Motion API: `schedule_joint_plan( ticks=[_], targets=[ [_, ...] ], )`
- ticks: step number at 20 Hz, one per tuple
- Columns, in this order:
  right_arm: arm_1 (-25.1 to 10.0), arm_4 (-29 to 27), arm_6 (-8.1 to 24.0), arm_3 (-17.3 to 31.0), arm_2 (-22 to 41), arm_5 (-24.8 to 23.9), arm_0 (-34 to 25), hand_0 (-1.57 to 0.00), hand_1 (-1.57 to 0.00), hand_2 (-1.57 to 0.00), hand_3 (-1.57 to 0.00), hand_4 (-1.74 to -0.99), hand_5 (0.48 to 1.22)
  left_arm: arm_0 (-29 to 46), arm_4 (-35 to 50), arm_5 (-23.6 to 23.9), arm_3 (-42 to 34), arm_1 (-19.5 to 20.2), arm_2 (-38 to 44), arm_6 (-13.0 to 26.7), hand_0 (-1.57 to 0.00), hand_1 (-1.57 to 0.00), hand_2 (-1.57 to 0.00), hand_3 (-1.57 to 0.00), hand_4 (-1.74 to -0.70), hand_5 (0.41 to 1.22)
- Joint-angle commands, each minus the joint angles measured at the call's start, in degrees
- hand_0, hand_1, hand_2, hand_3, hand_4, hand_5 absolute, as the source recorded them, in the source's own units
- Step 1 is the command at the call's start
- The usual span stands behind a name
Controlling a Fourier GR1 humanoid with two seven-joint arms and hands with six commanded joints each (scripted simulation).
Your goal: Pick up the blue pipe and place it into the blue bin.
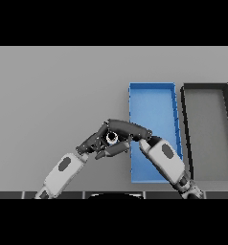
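Both hands meet on the desk (49, 95) just left of the blue bin (152, 100). The right robot hand (128, 129) curls over a small pale, ringed object (111, 138), presumably the pipe, though no blue shows. The left robot hand (94, 143) lies close beside it; I cannot tell its fingers. The pipe looks light, stiff and smooth, so grip mid-body

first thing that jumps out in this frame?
The two dark hands meeting at the table's centre: the left hand and right hand close together around a small pale round thing, too hidden to identify. Right beside them lies the blue bin, with a black bin further right.
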Motion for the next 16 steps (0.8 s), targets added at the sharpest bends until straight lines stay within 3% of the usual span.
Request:
schedule_joint_plan(
  ticks=[1,3,6,7,8,10,13,16],
  targets=[
    [-0.31,1.40,-0.58,-0.36,0.04,0.08,0.38,-1.42,-1.43,-1.43,-1.38,-1.456,1.010,-0.16,-0.40,0.09,0.47,0.50,-0.08,-0.49,-1.43,-1.42,-1.42,-0.59,-1.72,1.214],
    [-0.19,3.50,-2.10,-1.44,0.60,0.93,0.90,-1.48,-1.48,-1.48,-1.45,-1.465,1.086,-0.36,-0.81,0.25,0.01,1.66,-0.31,-1.09,-1.48,-1.45,-1.47,-0.55,-1.73,1.216],
    [1.73,3.30,0.52,-1.38,0.12,2.61,1.97,-1.52,-1.52,-1.52,-1.51,-1.473,1.152,-1.12,-1.98,0.92,0.98,2.32,-1.45,-1.83,-1.50,-1.36,-1.52,-0.51,-1.73,1.219],
    [2.20,2.40,0.79,-1.48,-0.23,3.36,2.32,-1.53,-1.53,-1.53,-1.52,-1.474,1.166,-0.93,-2.10,0.37,0.71,2.62,-1.93,-2.46,-1.43,-1.22,-1.35,-0.53,-1.64,1.219],
    [2.45,2.83,-0.05,-1.64,-0.57,3.50,2.72,-1.54,-1.54,-1.54,-1.53,-1.477,1.177,-1.76,-2.31,-0.46,0.77,3.32,-1.82,-1.76,-1.41,-1.19,-1.24,-0.52,-1.54,1.219],
    [3.56,3.63,0.75,-1.75,-1.11,3.96,2.20,-1.55,-1.55,-1.55,-1.54,-1.480,1.193,-2.26,-2.35,-1.96,1.10,3.67,-1.70,-1.64,-0.98,-0.80,-0.82,-0.33,-1.34,1.220],
    [4.84,4.65,2.10,-2.32,-1.89,5.18,3.31,-1.56,-1.56,-1.56,-1.56,-1.482,1.206,-2.53,-3.96,-5.33,2.06,4.55,-1.27,-1.75,-0.50,-0.41,-0.42,-0.17,-1.11,1.184],
    [6.67,4.71,0.90,-2.45,-2.66,6.02,4.10,-1.57,-1.57,-1.57,-1.56,-1.484,1.214,-2.30,-6.37,-4.69,1.49,4.38,-0.69,-1.48,-0.26,-0.21,-0.21,-0.09,-0.95,0.964]
  ],
)
